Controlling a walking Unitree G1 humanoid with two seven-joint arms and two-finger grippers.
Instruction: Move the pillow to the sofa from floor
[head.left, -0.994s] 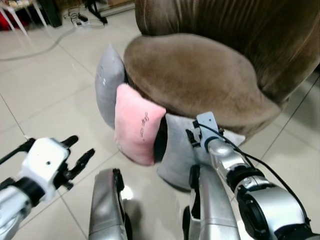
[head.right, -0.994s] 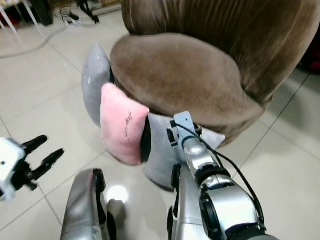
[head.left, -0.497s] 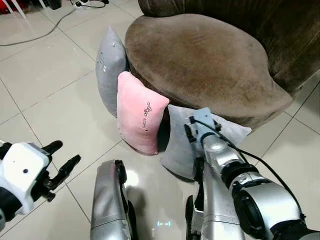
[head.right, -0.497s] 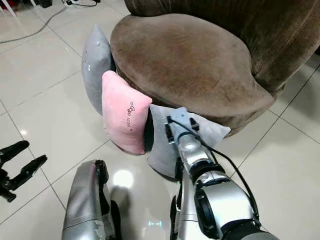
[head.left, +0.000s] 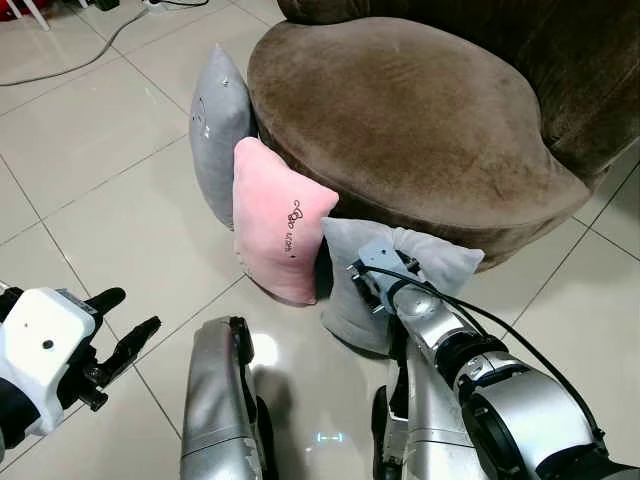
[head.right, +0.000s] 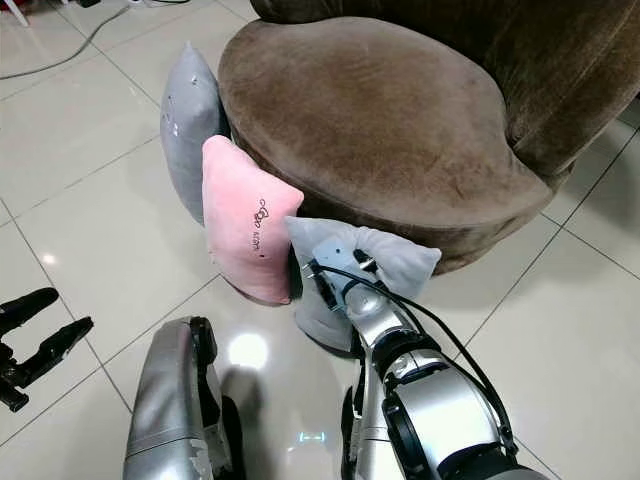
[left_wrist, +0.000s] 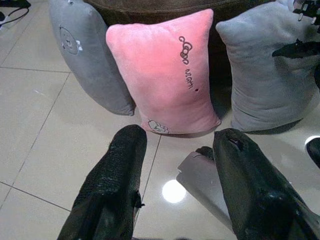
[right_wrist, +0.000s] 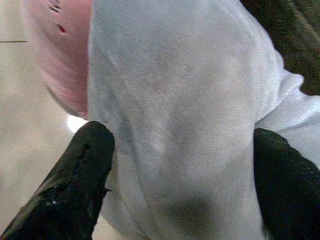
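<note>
Three pillows stand on the tiled floor, leaning against the brown sofa (head.left: 400, 110): a grey one (head.left: 215, 125) on the left, a pink one (head.left: 275, 225) in the middle and a second grey pillow (head.left: 440, 265) on the right. My right gripper (head.left: 372, 285) is pressed up to this right grey pillow (right_wrist: 175, 100). It is open, with one black finger (right_wrist: 75, 180) on each side of the pillow. My left gripper (head.left: 133, 311) hovers open and empty above the floor at the lower left, facing the pink pillow (left_wrist: 170, 70).
My two silver legs (head.left: 215, 400) stand just in front of the pillows. Open tiled floor (head.left: 90, 160) lies to the left. A cable (head.left: 70, 70) runs across the floor at the far left. The sofa's backrest (head.left: 590, 60) rises at the right.
My right gripper has dropped and pushed forward onto the right grey pillow. My left gripper has stayed about where it was. The camera has tilted down towards the pillows.
</note>
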